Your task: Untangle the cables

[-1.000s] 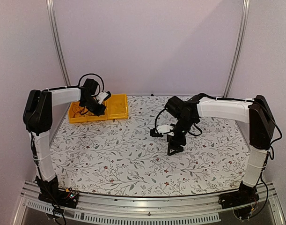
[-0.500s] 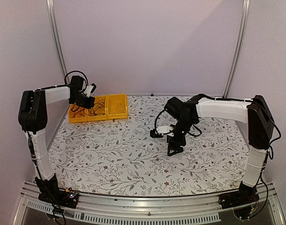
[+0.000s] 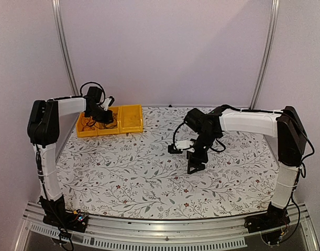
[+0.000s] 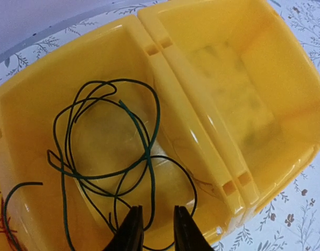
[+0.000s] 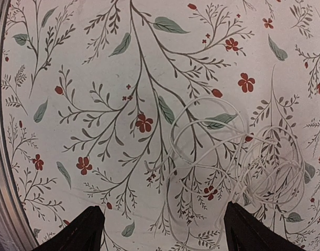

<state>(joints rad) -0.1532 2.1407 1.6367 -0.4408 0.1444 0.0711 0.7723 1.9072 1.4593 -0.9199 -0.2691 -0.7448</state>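
Note:
A thin dark green-black cable lies in loose loops in the middle compartment of the yellow bin. A bit of red cable shows at the far left edge. My left gripper hangs over that compartment with its jaws a little apart and one dark strand running between them, not pinched. In the top view it is over the bin at the back left. A pale white cable lies in tangled loops on the flowered cloth. My right gripper is wide open just above it, mid-table.
The bin's right compartment holds no cable. The bin stands near the table's back edge, close to the left upright rail. The flowered cloth covers the table. Thick black arm cables loop off both wrists.
My left arm swung left over the bin, then came part of the way back to the right. The right arm has not moved.

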